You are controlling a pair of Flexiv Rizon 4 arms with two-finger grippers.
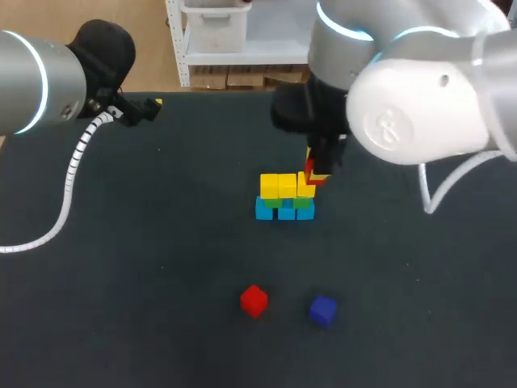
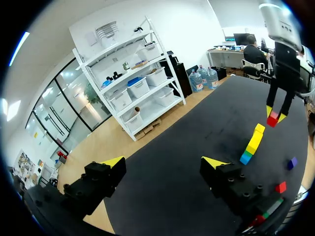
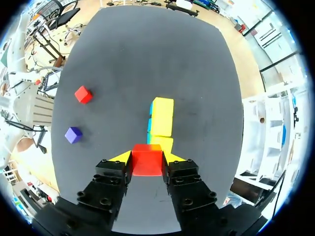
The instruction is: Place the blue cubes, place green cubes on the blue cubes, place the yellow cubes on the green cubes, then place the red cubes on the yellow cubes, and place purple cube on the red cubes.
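Blue-green-yellow stack [image 1: 284, 198], held red cube [image 3: 147, 160] above, loose red cube [image 1: 254, 300], purple cube [image 1: 322, 309]

The stack of cubes [image 1: 284, 198] stands near the middle of the surface [image 1: 145, 267], seemingly three layers deep. Just above its right end, the right hand [image 1: 317, 174] pinches a gripped cube [image 3: 147, 159]. In front, well apart, lies a loose cube [image 1: 254, 300], with a second loose cube [image 1: 322, 309] to its right. The left hand [image 1: 149, 107] hangs at the rear left.

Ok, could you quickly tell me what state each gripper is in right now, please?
Left gripper: open, empty.
Right gripper: shut on a red cube.
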